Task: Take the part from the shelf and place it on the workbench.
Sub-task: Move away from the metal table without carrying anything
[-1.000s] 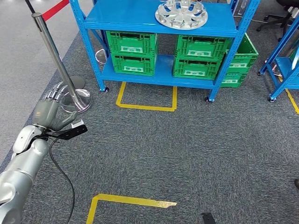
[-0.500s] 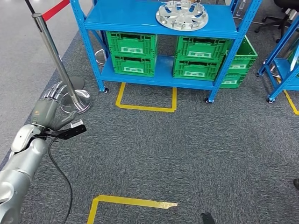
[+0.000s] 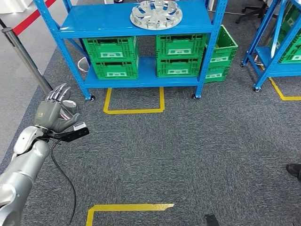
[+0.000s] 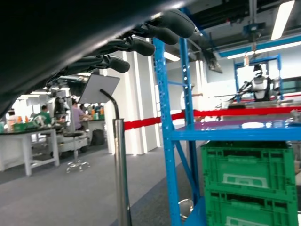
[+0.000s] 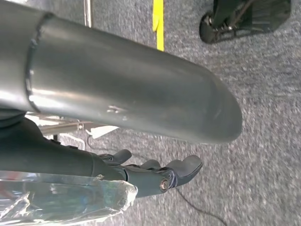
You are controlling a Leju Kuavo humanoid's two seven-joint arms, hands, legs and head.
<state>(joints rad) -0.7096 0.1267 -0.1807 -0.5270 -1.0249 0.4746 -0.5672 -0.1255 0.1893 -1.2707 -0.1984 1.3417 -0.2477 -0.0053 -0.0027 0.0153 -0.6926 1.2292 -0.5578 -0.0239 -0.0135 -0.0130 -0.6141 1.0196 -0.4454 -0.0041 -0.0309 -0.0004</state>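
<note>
- Head view: your part, the silver wheel cover point(image 3: 156, 13), lies flat on the top level of the blue shelf point(image 3: 106, 21) at the far side, well apart from the robot. Green crates point(image 3: 113, 56) fill the level beneath it, and yellow floor tape point(image 3: 134, 101) marks the bay in front.
- Head view: your left hand point(image 3: 53, 113) is raised at near left, fingers spread and holding nothing, just beside a steel barrier post point(image 3: 26, 59) with a red belt point(image 3: 30, 19).
- You are, in my judgement, in the approach step; nothing is grasped yet and no workbench is visible here.
- Risk: the left arm rides close to the post, so a walk or turn toward the shelf could clip it or catch the loose cable point(image 3: 62, 174) hanging from the wrist.
- Risk: the cover is wide, shallow and shiny, so a one-handed pinch at the rim could slip or tip it off the shelf edge.
- Left wrist view: the dark fingers point(image 4: 142, 44) are apart, with the post point(image 4: 120, 169) and the shelf upright point(image 4: 167, 141) beyond them.
- Right wrist view: the right hand point(image 5: 156, 172) hangs over the grey carpet point(image 5: 269, 141); its fingers look lightly curled with nothing in them, but I cannot tell for certain whether they are apart or together.
</note>
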